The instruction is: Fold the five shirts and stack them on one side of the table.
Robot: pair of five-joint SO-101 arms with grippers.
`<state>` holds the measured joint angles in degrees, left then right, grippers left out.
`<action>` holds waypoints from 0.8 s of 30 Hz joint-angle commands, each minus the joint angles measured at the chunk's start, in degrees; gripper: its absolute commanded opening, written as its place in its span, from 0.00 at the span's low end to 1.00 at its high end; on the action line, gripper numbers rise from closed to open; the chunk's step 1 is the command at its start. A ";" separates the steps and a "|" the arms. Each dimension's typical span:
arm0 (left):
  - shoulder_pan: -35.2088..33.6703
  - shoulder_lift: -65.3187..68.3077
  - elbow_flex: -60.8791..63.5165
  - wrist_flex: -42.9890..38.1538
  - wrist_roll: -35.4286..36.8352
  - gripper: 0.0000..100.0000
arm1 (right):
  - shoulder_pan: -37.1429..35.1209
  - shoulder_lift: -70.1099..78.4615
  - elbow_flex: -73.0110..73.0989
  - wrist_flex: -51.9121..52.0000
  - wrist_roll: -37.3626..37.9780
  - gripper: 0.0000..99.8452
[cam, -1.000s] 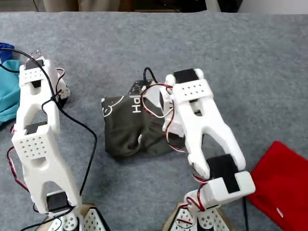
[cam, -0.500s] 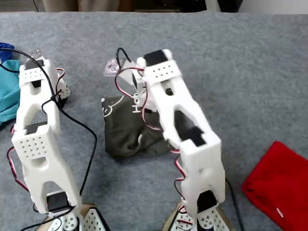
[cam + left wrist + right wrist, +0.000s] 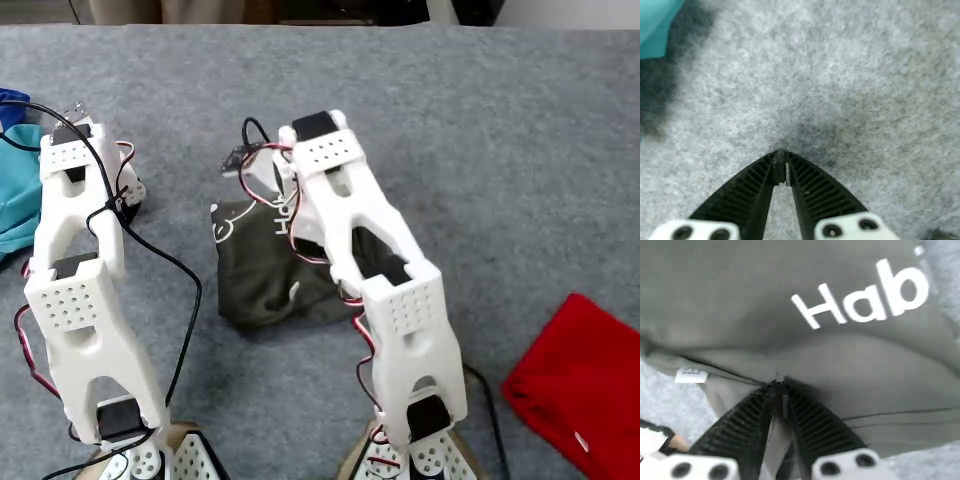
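Right arm [image 3: 370,240] swung left from beside the dark shirt [image 3: 255,275] to over it, wrist [image 3: 268,160] seemingly dipped lower

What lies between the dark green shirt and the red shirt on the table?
In the high view, the right arm rises between the dark green shirt and the red shirt; the rest of the stretch is bare grey table.

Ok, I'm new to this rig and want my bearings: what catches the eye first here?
The crumpled dark olive shirt in the middle of the table, with the right tool shut right over it. Then the red shirt at the near right edge and a teal shirt at the left edge.
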<state>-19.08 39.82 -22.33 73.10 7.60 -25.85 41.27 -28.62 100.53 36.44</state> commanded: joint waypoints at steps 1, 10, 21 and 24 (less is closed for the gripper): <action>-0.18 -1.63 -0.97 -2.90 -0.70 0.02 | 0.75 -7.78 4.62 0.26 -0.26 0.01; -0.53 -1.63 -1.05 -2.90 -0.70 0.02 | 2.33 -22.46 31.78 -8.88 -0.26 0.01; -0.26 -1.80 -0.79 -2.46 -1.67 0.02 | 8.75 -38.55 49.36 -19.78 0.35 0.01; -0.09 -2.15 -1.32 -0.26 -2.99 0.02 | 8.66 -38.99 44.70 -20.48 0.97 0.01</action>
<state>-19.08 39.82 -22.33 73.10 5.67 -18.02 5.58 20.70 81.10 36.79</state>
